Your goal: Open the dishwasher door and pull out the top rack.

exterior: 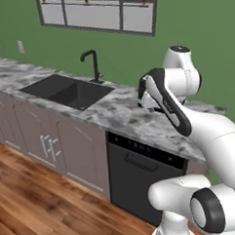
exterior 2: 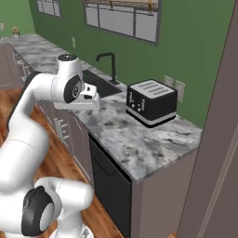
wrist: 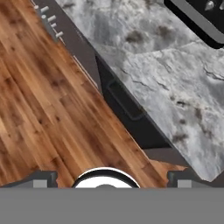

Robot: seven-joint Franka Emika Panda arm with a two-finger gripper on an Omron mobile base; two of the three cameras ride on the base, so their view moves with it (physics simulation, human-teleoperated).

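We see the dishwasher door (exterior: 137, 184) shut, flush under the marbled grey table (exterior: 124, 116), with its black control strip along the top and the dark curved bar handle (exterior: 140, 162) just below that strip. In the right base view the same door (exterior 2: 109, 193) sits below the table edge, to the right of the mauve-grey cabinet doors (exterior: 52, 142) with silver handles. From the hand view we look down on the door (wrist: 131, 116) as a dark wedge between the wooden floor (wrist: 48, 113) and the table (wrist: 148, 65).

Our gripper (wrist: 109, 179) hangs above the table edge, well above the door and touching nothing; the two fingers (wrist: 41, 180) stand wide apart with nothing between them. In the right base view the hand (exterior 2: 86, 100) is over the table near the black sink (exterior: 69, 90) and its black faucet (exterior: 92, 64).

A black toaster (exterior 2: 151, 102) stands on the table, right of the sink, close to the green wall (exterior: 192, 22).
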